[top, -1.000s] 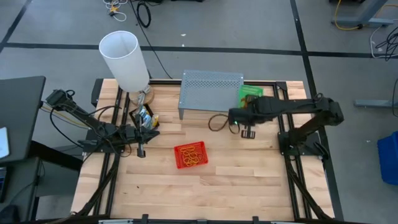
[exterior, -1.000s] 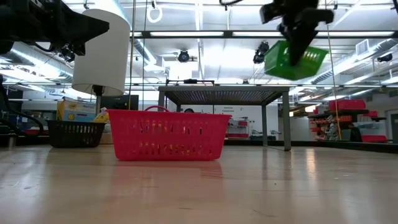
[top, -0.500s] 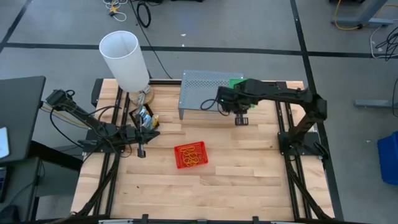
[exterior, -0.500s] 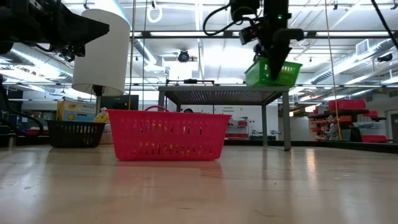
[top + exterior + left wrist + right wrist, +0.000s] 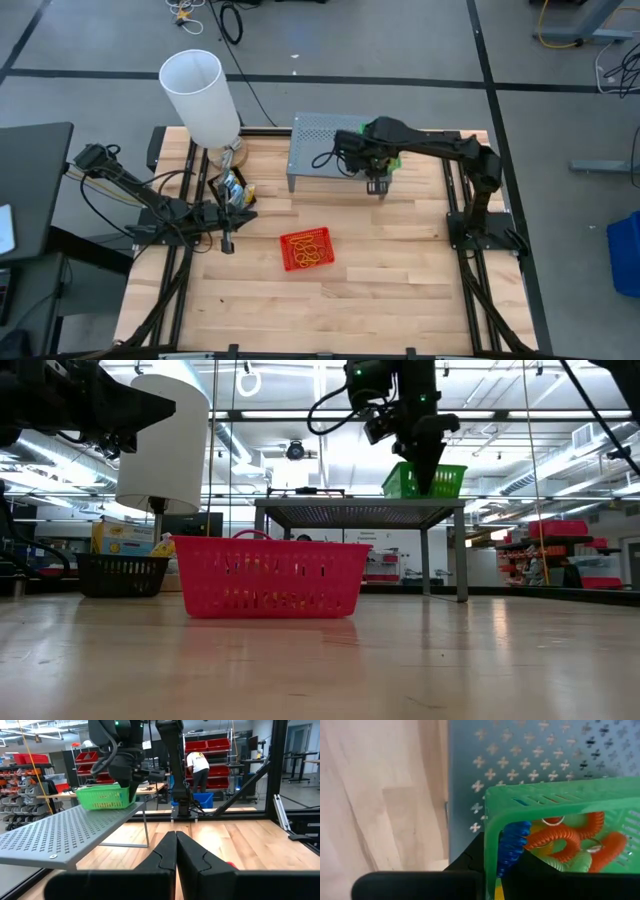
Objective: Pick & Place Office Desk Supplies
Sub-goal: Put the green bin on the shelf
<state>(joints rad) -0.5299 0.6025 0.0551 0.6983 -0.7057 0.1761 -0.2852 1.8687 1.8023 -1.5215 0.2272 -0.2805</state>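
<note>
On the wooden table (image 5: 380, 290) we see our right gripper (image 5: 428, 472) pinching the green mesh tray (image 5: 424, 482) on the grey perforated stand (image 5: 325, 140), our left gripper (image 5: 176, 851) pressed together.

Green mesh tray (image 5: 425, 481), grey perforated stand (image 5: 335, 142), red tray (image 5: 306, 250)

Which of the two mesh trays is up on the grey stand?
The green tray, gripped by the right gripper; the red tray sits on the table.

right claw (image 5: 425, 472) reaches out mid-air, pinched tight; left claw (image 5: 176, 851) hovers still, fingers together.
</note>
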